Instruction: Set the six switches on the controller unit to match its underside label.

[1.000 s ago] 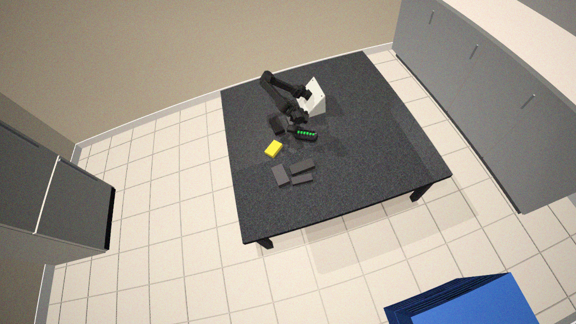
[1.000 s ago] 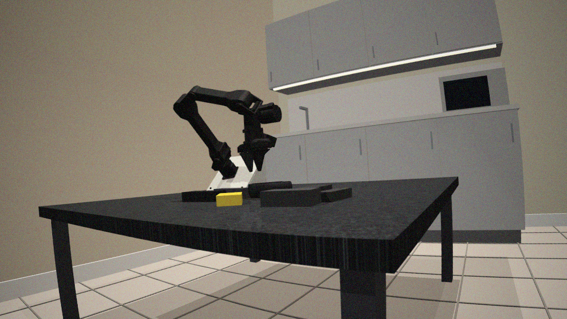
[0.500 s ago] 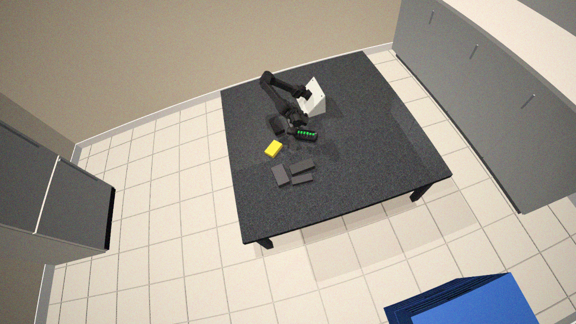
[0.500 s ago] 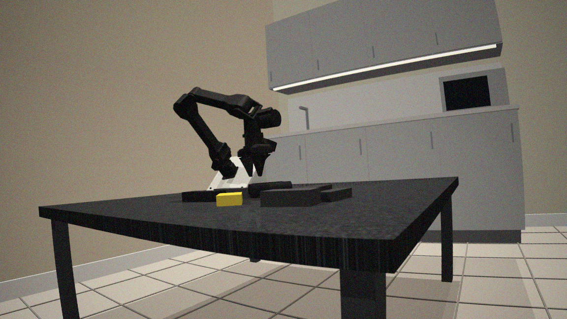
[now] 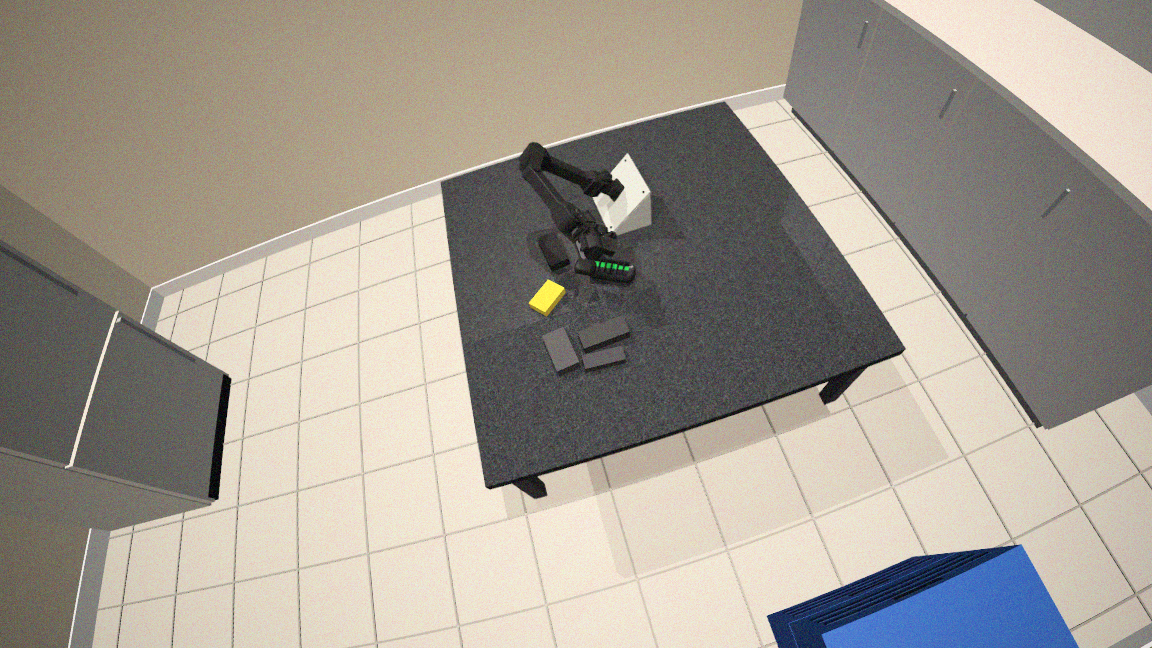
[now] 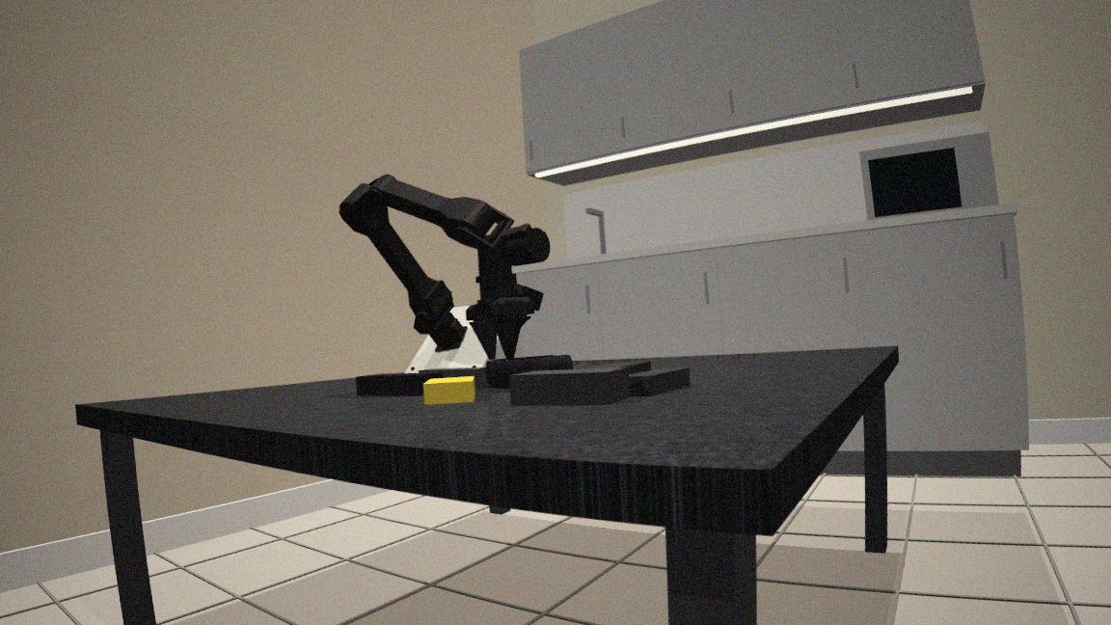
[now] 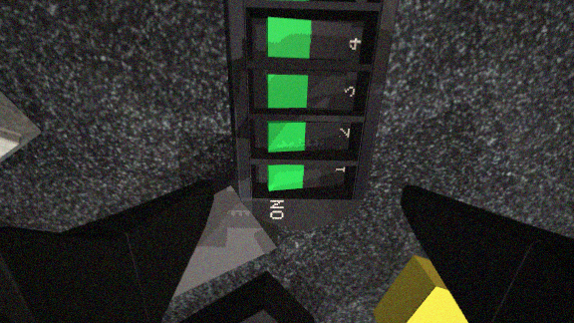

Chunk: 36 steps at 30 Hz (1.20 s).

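The dark grey controller unit [image 5: 618,276] [image 6: 539,363] [image 7: 309,213] rests on its base on the bench, switches up. The wrist view shows switches 1 to 4, with "ON" printed at the end beside switch 1; switches 5 and 6 are mostly beyond the top edge. Green ends show on every visible switch; which ends are pressed down is hard to tell. The label is hidden underneath. My gripper [image 5: 596,253] [image 6: 501,356] [image 7: 308,191] points down, open and empty, with its fingers spread to either side of the unit's switch 1 end, low over the bench.
A yellow block [image 5: 546,298] [image 6: 448,391] [image 7: 440,309] and a dark module [image 5: 553,251] lie near the unit. Three grey blocks [image 5: 559,350] [image 5: 604,334] [image 5: 604,358] lie towards the front. A white sloped stand [image 5: 638,211] stands behind the unit, beside the arm's base.
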{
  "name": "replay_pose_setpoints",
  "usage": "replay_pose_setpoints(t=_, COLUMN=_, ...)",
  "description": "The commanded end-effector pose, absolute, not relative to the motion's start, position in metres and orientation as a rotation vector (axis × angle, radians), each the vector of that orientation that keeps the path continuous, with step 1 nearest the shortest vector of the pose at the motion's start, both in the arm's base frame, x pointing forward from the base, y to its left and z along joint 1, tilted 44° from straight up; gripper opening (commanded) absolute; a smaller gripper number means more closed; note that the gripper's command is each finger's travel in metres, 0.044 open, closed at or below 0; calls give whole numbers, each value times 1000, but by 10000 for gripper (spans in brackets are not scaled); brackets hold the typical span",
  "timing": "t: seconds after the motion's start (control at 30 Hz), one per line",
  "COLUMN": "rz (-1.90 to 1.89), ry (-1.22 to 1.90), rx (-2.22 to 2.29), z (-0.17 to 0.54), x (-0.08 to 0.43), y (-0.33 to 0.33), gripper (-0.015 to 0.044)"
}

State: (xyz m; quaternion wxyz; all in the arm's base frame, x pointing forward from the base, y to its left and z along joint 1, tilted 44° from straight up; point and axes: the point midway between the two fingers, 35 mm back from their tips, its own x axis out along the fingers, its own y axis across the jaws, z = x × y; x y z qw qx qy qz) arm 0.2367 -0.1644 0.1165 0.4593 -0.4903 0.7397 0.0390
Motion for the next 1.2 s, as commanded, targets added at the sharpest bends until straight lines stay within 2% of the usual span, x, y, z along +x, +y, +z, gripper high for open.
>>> replay_pose_setpoints(t=0.0, rz=107, ry=1825, rx=-1209, z=110, x=234, y=-169, gripper=440)
replay_pose_setpoints(t=0.23, rz=106, ry=1826, rx=-1213, z=104, x=233, y=-175, gripper=440)
replay_pose_setpoints(t=0.37, rz=106, ry=1826, rx=-1213, z=104, x=233, y=-175, gripper=335)
replay_pose_setpoints(t=0.83, rz=106, ry=1826, rx=-1213, z=104, x=233, y=-175, gripper=242)
replay_pose_setpoints(t=1.13, rz=105, ry=1826, rx=-1213, z=104, x=237, y=-176, gripper=5)
replay_pose_setpoints(t=1.17, rz=105, ry=1826, rx=-1213, z=104, x=238, y=-176, gripper=0)
